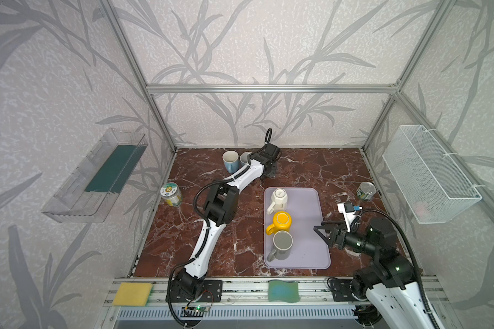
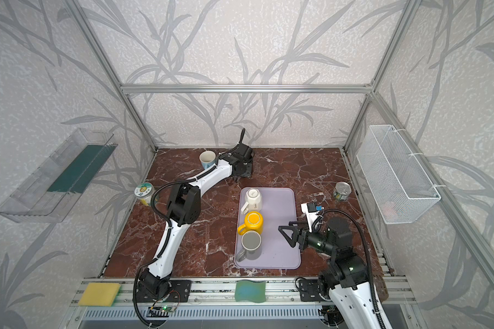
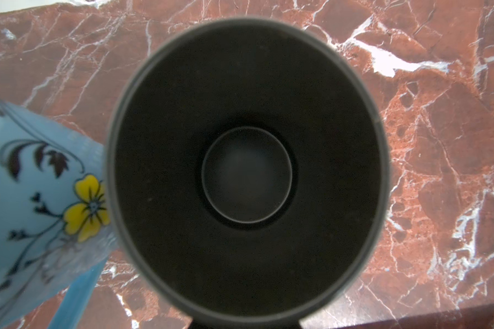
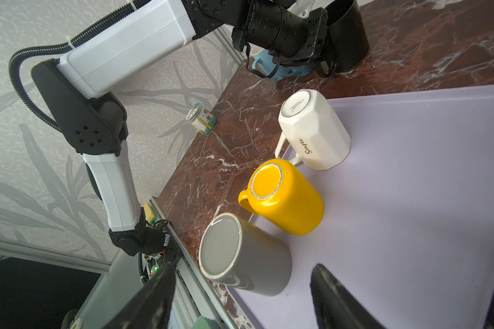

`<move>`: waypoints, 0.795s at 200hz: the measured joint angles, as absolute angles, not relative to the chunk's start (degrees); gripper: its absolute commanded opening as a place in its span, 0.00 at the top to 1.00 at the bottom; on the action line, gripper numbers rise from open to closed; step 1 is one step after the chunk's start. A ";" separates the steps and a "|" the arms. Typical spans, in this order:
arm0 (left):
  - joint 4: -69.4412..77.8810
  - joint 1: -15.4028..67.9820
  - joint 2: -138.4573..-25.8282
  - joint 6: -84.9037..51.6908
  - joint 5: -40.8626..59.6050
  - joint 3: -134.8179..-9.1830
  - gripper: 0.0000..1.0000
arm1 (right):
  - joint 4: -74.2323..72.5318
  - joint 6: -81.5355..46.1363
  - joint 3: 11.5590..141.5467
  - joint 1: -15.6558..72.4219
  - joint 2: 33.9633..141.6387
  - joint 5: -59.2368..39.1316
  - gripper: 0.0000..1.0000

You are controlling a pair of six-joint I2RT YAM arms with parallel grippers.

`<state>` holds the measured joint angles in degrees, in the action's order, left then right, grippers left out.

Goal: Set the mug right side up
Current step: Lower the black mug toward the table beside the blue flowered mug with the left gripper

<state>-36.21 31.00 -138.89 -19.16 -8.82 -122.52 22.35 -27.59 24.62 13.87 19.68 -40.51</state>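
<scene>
Left end effector fingertips hidden behind black mug; grip unclear.

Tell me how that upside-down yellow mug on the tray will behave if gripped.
The yellow mug looks glazed and shiny, so a grip may slip on its wall. It seems rigid ceramic, probably breakable if dropped. Resting rim-down on the tray, it likely won't tip, though a push could slide it into the grey mug.
</scene>
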 measured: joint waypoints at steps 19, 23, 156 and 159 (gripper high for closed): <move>-36.18 31.00 -138.91 -19.31 -8.82 -122.52 0.96 | 22.35 -27.59 24.67 13.87 19.68 -40.51 0.25; -36.18 31.00 -138.91 -19.33 -8.82 -122.52 0.95 | 22.35 -27.57 24.69 13.87 19.68 -40.51 0.25; -34.17 30.68 -139.00 -20.51 -8.23 -122.52 0.53 | 22.59 -27.57 25.41 13.87 19.70 -40.51 0.25; -34.15 30.68 -139.00 -20.25 -8.23 -122.52 0.51 | 22.59 -27.57 25.41 13.87 19.70 -40.51 0.25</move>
<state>-34.15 30.68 -139.00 -20.25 -8.23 -122.52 22.59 -27.57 25.41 13.87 19.70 -40.51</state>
